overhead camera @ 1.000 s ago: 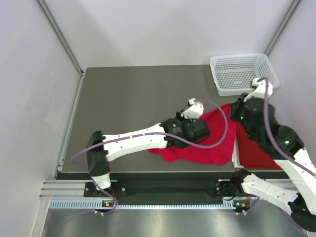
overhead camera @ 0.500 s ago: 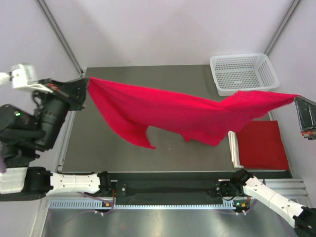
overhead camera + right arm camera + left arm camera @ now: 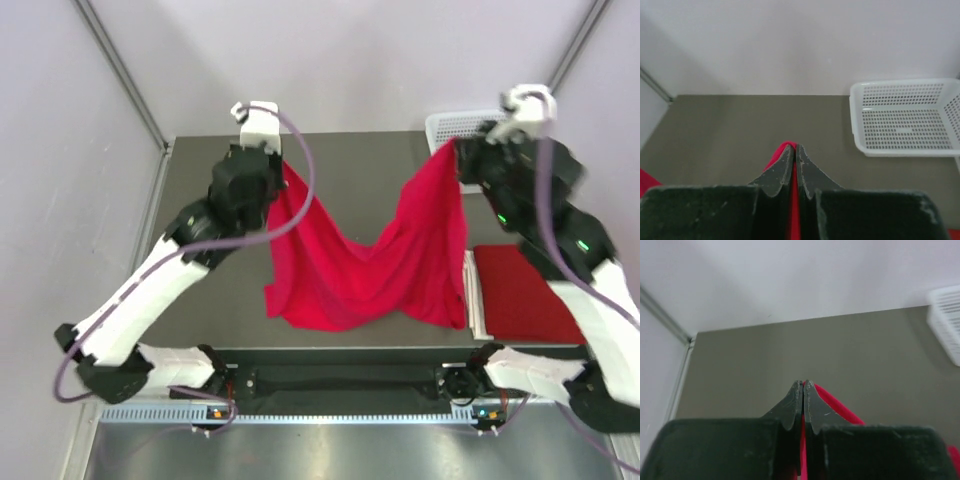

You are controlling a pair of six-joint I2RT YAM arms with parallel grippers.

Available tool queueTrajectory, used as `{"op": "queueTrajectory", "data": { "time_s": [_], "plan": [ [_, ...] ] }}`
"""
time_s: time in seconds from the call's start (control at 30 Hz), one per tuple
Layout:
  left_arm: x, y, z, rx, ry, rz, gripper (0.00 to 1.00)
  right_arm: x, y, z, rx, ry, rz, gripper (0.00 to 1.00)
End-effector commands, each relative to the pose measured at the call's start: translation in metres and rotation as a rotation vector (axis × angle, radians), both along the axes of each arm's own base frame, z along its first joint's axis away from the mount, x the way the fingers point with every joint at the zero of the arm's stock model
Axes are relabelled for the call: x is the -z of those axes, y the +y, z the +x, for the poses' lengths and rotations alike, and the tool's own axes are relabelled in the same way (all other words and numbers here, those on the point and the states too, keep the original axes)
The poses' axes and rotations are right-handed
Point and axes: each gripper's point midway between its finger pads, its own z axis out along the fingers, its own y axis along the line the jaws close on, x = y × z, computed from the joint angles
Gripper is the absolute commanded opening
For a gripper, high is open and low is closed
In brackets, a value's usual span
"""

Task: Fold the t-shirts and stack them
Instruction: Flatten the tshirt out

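T-shirt [image 3: 350, 275] aloft between both clamped fingers [image 3: 791, 409]

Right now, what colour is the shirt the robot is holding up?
The t-shirt is plain bright red, with no print. The top external view shows it best.

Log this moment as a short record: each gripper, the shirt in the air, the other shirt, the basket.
left gripper: shut on one upper corner of the held t-shirt
right gripper: shut on the other upper corner
held t-shirt: hangs spread between the two raised arms, sagging in the middle
folded t-shirt: lies flat at the right side of the table
basket: far right corner, nothing visible in it
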Motion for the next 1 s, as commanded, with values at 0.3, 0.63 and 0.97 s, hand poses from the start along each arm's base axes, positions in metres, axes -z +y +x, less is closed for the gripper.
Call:
{"op": "queueTrajectory", "data": {
  "time_s": [0.3, 0.63, 0.97],
  "plan": [
    [-0.015, 0.046, 0.158, -0.163, -0.04, -0.196, 0.0, -0.066, -0.009, 0.159, 0.064, -0.147, -0.031, 0.0],
    [-0.109, 0.079, 0.104, -0.19, -0.207, -0.3, 0.0, -0.133, -0.019, 0.083, -0.034, -0.314, -0.036, 0.0],
    [-0.178, 0.104, -0.065, 0.15, -0.433, -0.494, 0.0, -0.151, -0.029, -0.11, -0.231, -0.453, -0.001, 0.0]
  ]
}}
